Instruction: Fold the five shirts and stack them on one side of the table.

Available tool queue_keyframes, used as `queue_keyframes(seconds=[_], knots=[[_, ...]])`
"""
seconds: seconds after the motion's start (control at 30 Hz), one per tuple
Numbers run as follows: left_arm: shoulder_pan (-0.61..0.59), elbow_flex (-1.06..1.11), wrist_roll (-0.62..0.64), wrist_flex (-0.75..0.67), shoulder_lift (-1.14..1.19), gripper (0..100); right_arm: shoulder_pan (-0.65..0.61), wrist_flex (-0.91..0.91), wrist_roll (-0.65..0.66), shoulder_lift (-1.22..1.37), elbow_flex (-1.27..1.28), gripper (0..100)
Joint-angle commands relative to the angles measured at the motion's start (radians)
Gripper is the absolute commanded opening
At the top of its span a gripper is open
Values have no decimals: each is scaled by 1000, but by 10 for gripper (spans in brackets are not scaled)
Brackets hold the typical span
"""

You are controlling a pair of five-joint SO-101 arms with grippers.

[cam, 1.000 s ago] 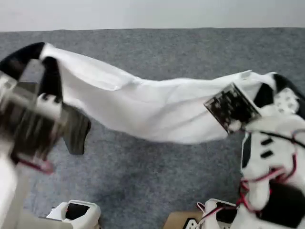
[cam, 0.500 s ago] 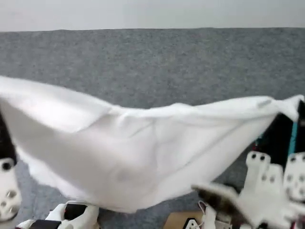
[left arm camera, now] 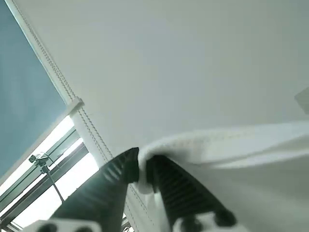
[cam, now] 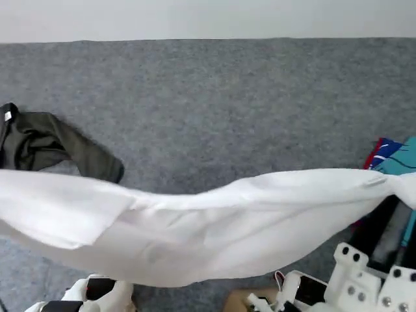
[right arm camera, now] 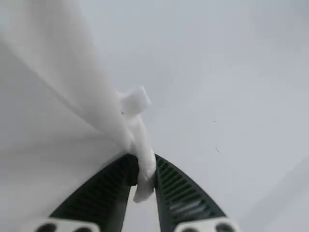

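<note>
A white shirt (cam: 195, 227) hangs stretched across the near part of the table, held up at both ends. My left gripper (left arm camera: 141, 170) is shut on one edge of the white shirt (left arm camera: 231, 145), the cloth pinched between its black ribbed fingers. My right gripper (right arm camera: 143, 174) is shut on another bunched corner of the white shirt (right arm camera: 58, 121). A dark olive shirt (cam: 52, 146) lies crumpled at the far left of the grey table (cam: 227, 110). Folded colourful shirts (cam: 393, 156) sit at the right edge, partly hidden by the white cloth.
White arm parts (cam: 364, 286) show at the near right and another white base (cam: 91, 296) at the near left. A brown cardboard piece (cam: 244, 300) lies at the near edge. Grey felt covers the middle and back of the table.
The white shirt has been lifted and drawn toward the near edge. It now uncovers the dark olive shirt at the left and the folded stack at the right. My left arm swung out of the overhead picture.
</note>
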Motion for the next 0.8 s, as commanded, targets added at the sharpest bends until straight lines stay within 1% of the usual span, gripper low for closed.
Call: queue_keyframes(seconds=[0.0,0.27,0.33,0.6,0.67,0.77], knots=[[-8,-22,-20,12,-2,3,12,-8,35,-10,-2,11],[-8,-41,-25,18,8,3,13,87,52,-41,2,11],[-8,-4,-25,18,8,3,13,85,54,-41,38,11],[-6,297,-25,18,6,3,13,-59,124,-50,310,11],[-6,400,-25,18,8,3,13,-96,129,-50,381,11],[-6,608,-23,14,8,3,10,-162,129,-47,491,11]])
